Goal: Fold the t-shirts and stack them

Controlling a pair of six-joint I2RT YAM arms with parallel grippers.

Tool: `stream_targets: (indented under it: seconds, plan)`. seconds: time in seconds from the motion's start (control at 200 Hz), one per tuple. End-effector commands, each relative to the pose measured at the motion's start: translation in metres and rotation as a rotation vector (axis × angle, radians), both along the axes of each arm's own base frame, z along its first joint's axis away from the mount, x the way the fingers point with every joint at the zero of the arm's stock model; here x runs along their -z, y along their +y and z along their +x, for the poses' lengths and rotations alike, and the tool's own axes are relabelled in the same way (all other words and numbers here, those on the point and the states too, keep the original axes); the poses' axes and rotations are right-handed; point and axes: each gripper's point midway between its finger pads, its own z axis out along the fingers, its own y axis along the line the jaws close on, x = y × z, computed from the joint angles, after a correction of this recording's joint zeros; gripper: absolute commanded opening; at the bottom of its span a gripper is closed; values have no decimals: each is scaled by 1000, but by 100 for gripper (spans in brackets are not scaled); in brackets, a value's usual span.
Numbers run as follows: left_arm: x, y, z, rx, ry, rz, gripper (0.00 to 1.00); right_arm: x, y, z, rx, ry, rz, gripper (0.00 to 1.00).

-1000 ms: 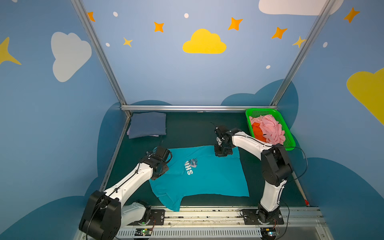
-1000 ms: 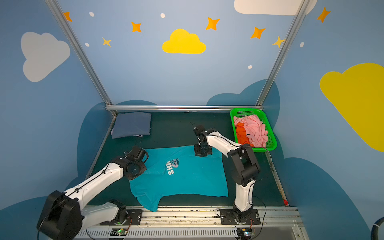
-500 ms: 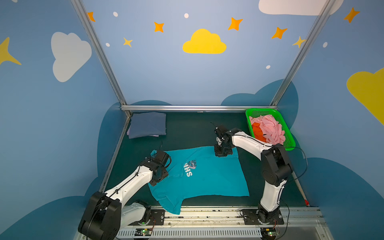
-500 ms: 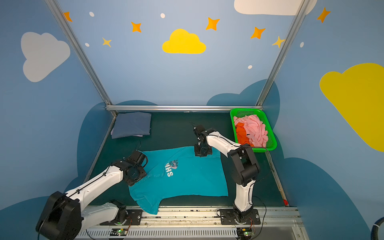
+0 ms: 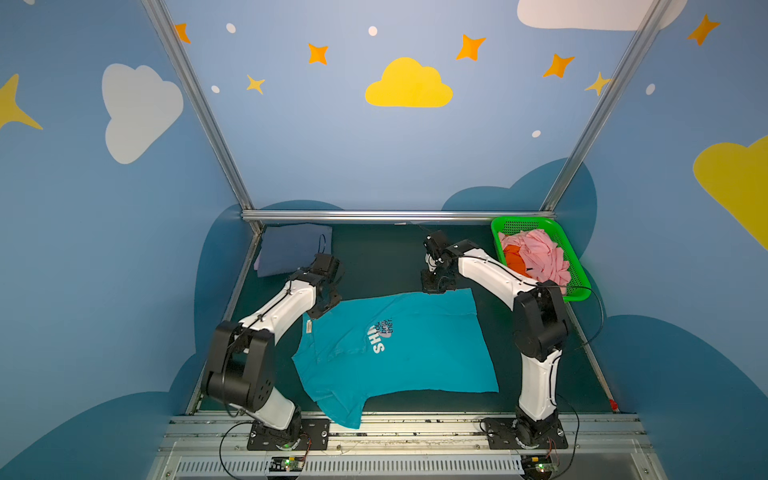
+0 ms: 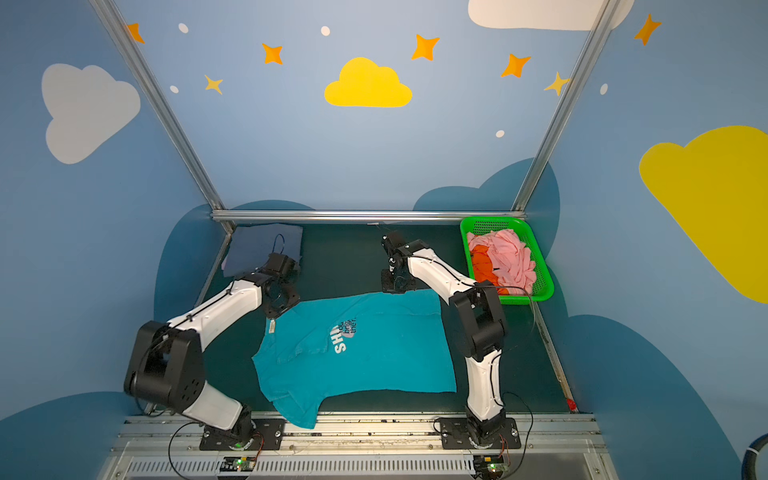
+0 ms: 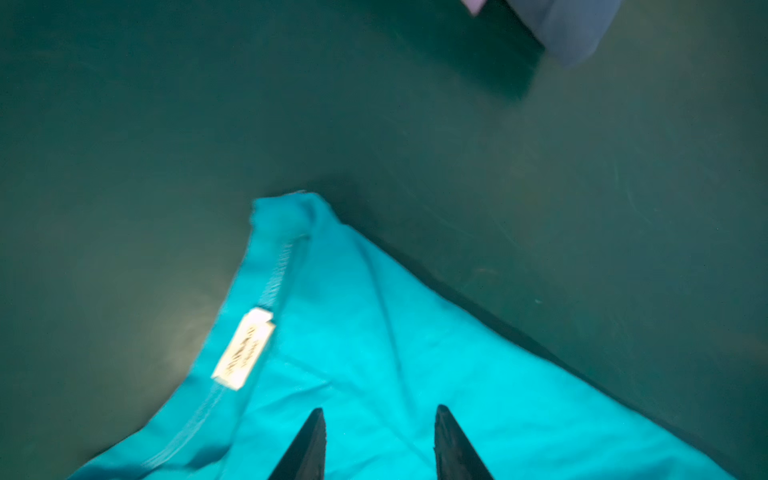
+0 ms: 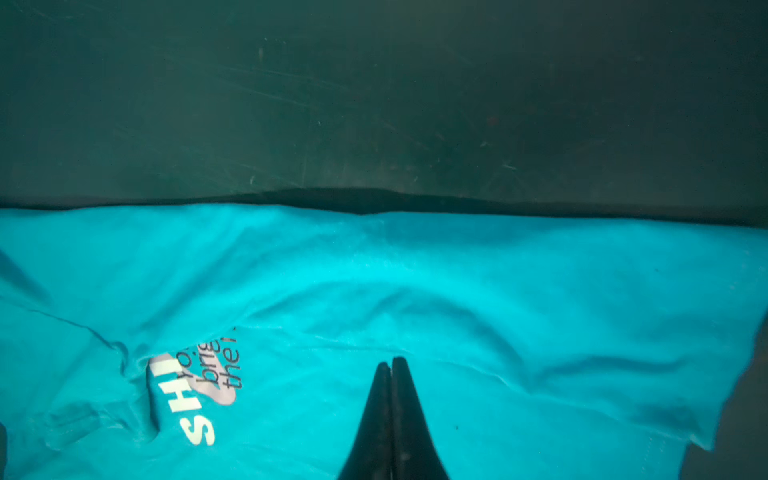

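Teal cotton t-shirt with white "SHINE" print [image 5: 415,353] lies spread at lower centre in both top views, apparently being arranged for folding. The left gripper [image 7: 378,409] is parted and empty over the collar corner. The right gripper [image 8: 390,361] is clenched at the shirt's upper edge; I cannot tell whether it pinches cloth. Next, the left likely needs to nip that corner.

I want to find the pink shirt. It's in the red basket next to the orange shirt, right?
Not quite: the basket is green, not red, as both top views show. The pink shirt does lie in it, next to the orange shirt.
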Motion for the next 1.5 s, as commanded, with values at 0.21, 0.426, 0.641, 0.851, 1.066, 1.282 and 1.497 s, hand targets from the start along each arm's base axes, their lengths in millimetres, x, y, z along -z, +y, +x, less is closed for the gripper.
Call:
stream_targets:
  seconds: [0.21,0.426,0.641,0.851,1.066,1.282,1.497]
  plan:
    - [50,12,14,-9,111,9,38,47,-18,2,72,141,4,0]
    - [64,49,-20,-74,154,50,27,66,-52,10,200,182,26,0]
    - [81,84,-59,-172,206,32,35,78,-81,8,260,200,-33,0]
    - [51,99,-68,-201,161,95,45,86,-94,1,296,229,-53,0]
    - [28,96,-65,-204,126,85,45,64,-93,5,285,182,-13,0]
    - [-9,52,-55,-82,23,122,47,20,-97,7,281,68,19,0]
    - [13,14,-59,-23,41,88,47,23,-86,-13,253,86,34,0]
